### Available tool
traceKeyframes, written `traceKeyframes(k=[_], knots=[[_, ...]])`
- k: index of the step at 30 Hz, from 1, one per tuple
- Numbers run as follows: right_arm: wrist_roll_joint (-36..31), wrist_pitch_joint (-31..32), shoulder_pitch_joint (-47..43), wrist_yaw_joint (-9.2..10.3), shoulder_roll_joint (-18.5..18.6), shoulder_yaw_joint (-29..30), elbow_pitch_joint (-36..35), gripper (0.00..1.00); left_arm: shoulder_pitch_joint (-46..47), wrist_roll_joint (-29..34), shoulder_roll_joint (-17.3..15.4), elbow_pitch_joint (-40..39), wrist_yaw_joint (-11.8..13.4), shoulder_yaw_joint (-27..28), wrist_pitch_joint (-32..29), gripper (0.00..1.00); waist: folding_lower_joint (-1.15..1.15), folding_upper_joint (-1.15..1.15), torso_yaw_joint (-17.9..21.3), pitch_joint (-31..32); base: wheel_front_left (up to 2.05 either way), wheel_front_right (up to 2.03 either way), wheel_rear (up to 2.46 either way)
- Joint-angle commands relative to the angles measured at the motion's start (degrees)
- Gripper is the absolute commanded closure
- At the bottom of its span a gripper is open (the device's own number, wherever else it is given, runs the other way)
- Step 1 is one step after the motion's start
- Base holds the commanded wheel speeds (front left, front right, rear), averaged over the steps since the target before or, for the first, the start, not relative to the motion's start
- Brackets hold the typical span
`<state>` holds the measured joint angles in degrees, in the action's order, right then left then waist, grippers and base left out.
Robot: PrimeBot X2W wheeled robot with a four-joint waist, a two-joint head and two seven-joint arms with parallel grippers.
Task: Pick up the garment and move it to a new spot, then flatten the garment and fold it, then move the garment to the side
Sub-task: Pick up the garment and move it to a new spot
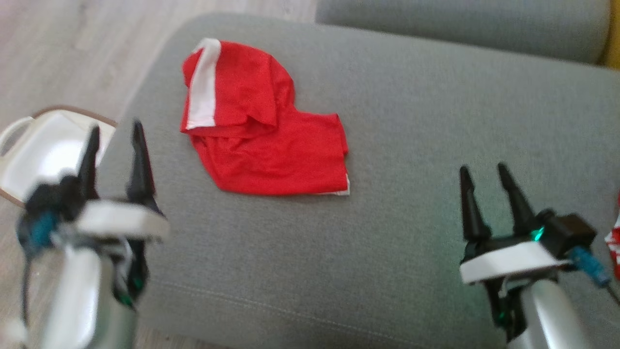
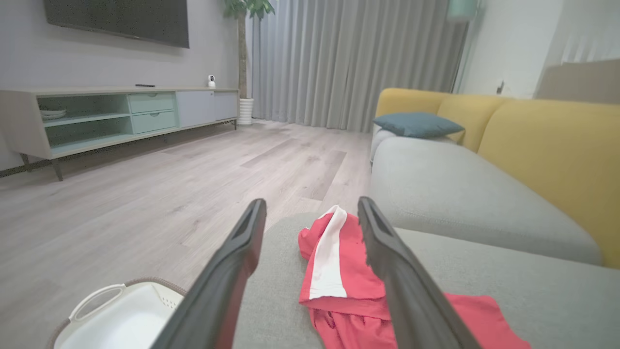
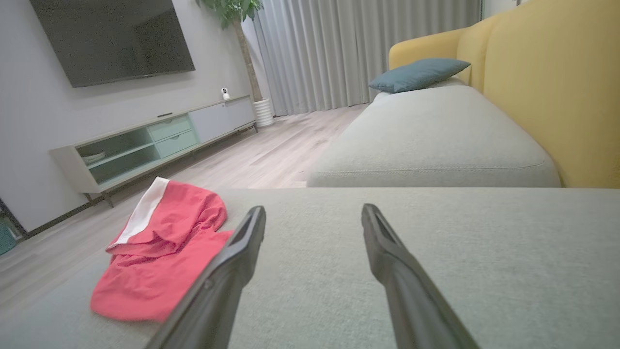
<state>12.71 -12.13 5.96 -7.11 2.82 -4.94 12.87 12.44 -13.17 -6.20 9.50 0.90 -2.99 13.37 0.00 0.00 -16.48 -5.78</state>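
Note:
A red garment (image 1: pixel 264 131) with a white stripe lies crumpled on the grey sofa cushion (image 1: pixel 387 232), toward its far left part. The left wrist view shows the garment (image 2: pixel 339 271) just ahead, between and beyond the fingers. The garment (image 3: pixel 160 252) lies to the left in the right wrist view. My left gripper (image 1: pixel 116 133) hovers open at the cushion's left edge, near side of the garment, holding nothing. My right gripper (image 1: pixel 484 169) is open and empty over the cushion's right part, well apart from the garment.
A white basket (image 1: pixel 43 150) stands on the wooden floor left of the cushion, seen also as the basket (image 2: pixel 116 320) in the left wrist view. A red-and-white item (image 1: pixel 614 242) pokes in at the right edge. Yellow sofa backrest (image 3: pixel 557 87) and a second grey cushion (image 1: pixel 460 24) lie beyond.

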Motion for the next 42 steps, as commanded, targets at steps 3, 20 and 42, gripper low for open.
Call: traceKeyframes(k=[3, 20, 42], knots=[[-1.90, 1.31, 4.09, -0.37, 0.06, 0.96, -5.01, 0.00, 10.81, 0.26, -4.28, 2.44, -1.49, 2.39, -4.74, 0.00, 0.00, 0.00, 3.02, -5.57, 0.00, 0.00, 0.00], [-5.58, 6.64, 8.40, -0.37, 0.06, 3.99, -17.00, 0.00, 39.78, -7.45, -14.06, 33.36, -8.30, -4.94, -33.76, 0.00, 0.00, 0.00, 10.47, -20.98, 0.00, 0.00, 0.00], [-5.08, 6.10, 9.68, -0.37, 0.06, 4.10, -16.99, 0.00, 48.50, -16.12, -15.96, 46.51, -8.38, -11.10, -28.56, 1.00, 0.00, 0.00, 12.40, -21.14, 0.00, 0.00, 0.00]])
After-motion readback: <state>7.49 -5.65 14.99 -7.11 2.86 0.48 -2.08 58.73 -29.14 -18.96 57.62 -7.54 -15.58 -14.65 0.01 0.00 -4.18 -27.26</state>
